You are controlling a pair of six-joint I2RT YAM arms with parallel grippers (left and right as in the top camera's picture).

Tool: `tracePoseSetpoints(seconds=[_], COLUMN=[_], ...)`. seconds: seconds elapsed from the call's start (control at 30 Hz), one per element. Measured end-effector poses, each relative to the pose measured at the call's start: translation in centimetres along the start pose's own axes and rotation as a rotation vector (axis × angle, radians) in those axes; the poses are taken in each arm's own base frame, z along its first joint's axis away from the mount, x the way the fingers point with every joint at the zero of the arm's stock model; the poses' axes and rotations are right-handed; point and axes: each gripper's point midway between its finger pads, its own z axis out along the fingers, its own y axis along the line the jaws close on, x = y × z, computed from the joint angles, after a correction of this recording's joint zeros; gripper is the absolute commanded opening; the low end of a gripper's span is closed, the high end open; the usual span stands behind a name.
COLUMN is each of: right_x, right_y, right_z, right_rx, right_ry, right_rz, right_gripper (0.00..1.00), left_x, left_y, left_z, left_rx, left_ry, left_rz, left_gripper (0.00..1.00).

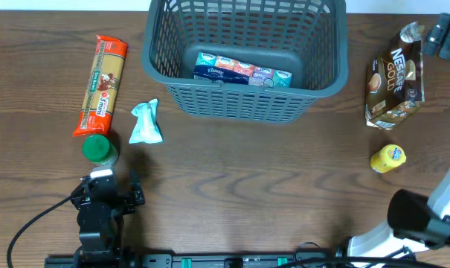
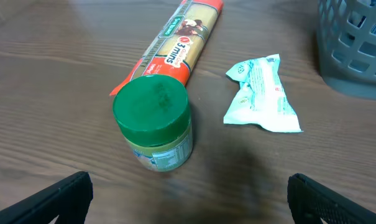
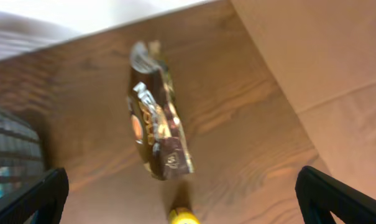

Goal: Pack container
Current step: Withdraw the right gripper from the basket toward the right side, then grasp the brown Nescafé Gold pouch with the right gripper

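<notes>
Two-arm packing scene, shown at the approach to a grasp. The container stands at the far middle of the tabletop. It lies ahead and to the right of the left jaws, and to the left of the right jaws. A row of tissue packs already lies on its floor.

Both pairs of jaws stand wide apart and hold nothing; in each wrist view only the two dark tips show, at the lower corners.

The governing relation is on the right side. The green-lidded jar stands upright directly ahead of the left jaws, slightly left of their midline and near them, with bare tabletop between. Because it is upright and round, it offers no preferred grasp axis.

Just beyond the jar, and seemingly touching it, lies the pasta pack, its long axis running away from the jaws and tilting rightward. The pale blue packet lies flat ahead and right of the midline, between the jar and the container.

On the right side, the coffee bag lies ahead of the right jaws, its long axis roughly in line with the approach. A small yellow item sits nearest those jaws.

Judged from this layout, the left arm is the nearer one for the jar, but the coffee bag is the likeliest next pick.
</notes>
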Motion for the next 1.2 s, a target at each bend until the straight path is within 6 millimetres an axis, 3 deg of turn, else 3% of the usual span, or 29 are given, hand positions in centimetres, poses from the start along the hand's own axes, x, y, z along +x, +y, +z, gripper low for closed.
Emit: tracePoseSetpoints(seconds=[0.13, 0.3, 0.63, 0.87, 1.2], right_x=[0.8, 2.4, 7.8, 10.9, 13.1], right_y=[-0.5, 0.9, 3.2, 4.7, 5.2], right_z=[3.8, 9.0, 19.5, 23.4, 25.5], right_rx=[-0.025, -0.061, -0.106, -0.157, -0.174], right_ry=[0.086, 0.204, 0.46, 0.568, 0.643], right_rz=[-0.006, -0.049, -0.114, -0.13, -0.132], right_gripper=[0.99, 0.99, 0.99, 0.99, 0.99], left_x=[0.0, 0.0, 0.0, 0.0, 0.0], left_y=[0.0, 0.0, 0.0, 0.0, 0.0], left_z=[0.0, 0.0, 0.0, 0.0, 0.0], left_rx=[0.0, 0.0, 0.0, 0.0, 0.0], left_ry=[0.0, 0.0, 0.0, 0.0, 0.0], left_rz=[0.0, 0.0, 0.0, 0.0, 0.0], left_gripper=[0.99, 0.99, 0.99, 0.99, 0.99])
